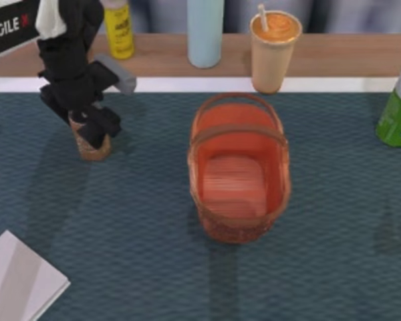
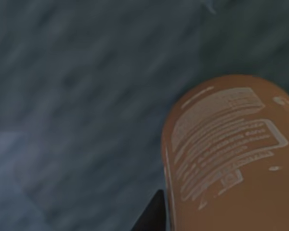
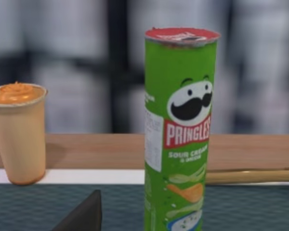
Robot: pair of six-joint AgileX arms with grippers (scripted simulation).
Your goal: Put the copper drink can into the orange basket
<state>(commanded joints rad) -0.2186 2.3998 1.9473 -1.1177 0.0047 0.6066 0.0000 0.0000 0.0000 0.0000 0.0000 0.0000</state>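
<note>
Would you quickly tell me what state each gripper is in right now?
Left gripper: down at the copper can; whether it has closed cannot be told.
Right gripper: only a finger visible, in the right wrist view.

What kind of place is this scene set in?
Probably a rendered tabletop test bench, not a real kitchen: a blue-green cloth covers the table, groceries such as a green crisp tube and a paper cup stand about, and behind runs a wooden ledge.
</note>
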